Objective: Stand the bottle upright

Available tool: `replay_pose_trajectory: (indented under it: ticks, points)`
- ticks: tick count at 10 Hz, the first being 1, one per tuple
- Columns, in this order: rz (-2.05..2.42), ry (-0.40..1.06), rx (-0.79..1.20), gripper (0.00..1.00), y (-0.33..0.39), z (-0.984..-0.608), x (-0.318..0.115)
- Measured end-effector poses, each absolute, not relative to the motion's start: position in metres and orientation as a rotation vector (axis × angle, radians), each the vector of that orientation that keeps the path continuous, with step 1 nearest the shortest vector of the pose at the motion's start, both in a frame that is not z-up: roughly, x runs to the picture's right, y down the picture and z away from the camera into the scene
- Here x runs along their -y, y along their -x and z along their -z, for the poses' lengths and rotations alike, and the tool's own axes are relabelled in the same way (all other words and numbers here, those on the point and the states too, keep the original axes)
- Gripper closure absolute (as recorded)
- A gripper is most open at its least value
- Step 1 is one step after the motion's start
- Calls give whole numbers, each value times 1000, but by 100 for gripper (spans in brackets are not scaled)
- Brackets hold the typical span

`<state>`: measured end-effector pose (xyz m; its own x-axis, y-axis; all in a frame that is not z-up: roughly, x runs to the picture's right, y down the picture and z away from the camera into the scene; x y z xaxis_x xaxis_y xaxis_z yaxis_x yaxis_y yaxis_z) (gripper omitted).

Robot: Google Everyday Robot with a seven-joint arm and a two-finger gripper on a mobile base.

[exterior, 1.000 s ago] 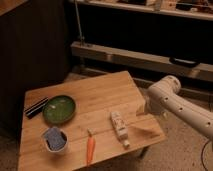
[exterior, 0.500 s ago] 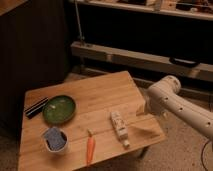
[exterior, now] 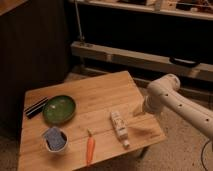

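Observation:
The bottle (exterior: 119,128) is a slim cream-white plastic bottle lying flat on its side near the front right of the wooden table (exterior: 95,92), with its cap toward the front edge. My gripper (exterior: 138,111) hangs at the end of the white arm (exterior: 170,97) over the table's right edge. It is just right of and slightly behind the bottle, apart from it.
An orange carrot (exterior: 90,148) lies left of the bottle near the front edge. A green plate (exterior: 59,109) sits at the left, with a white cup holding something blue (exterior: 54,138) in front of it. A black object (exterior: 36,107) lies at the left edge. Shelving stands behind the table.

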<state>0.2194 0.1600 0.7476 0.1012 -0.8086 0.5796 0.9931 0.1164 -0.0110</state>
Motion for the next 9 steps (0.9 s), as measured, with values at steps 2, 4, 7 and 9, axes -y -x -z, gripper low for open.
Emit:
replay_pose_trajectory:
  ticks: [2,4,7,9]
  points:
    - [1443,402,520,20,-203,-725,-182]
    - [1498,353,536,20,-191,-712,-197]
    - [1627,329,534,20,-165,-705,-222]
    - [1701,330,521,20,-145,-707,-236]
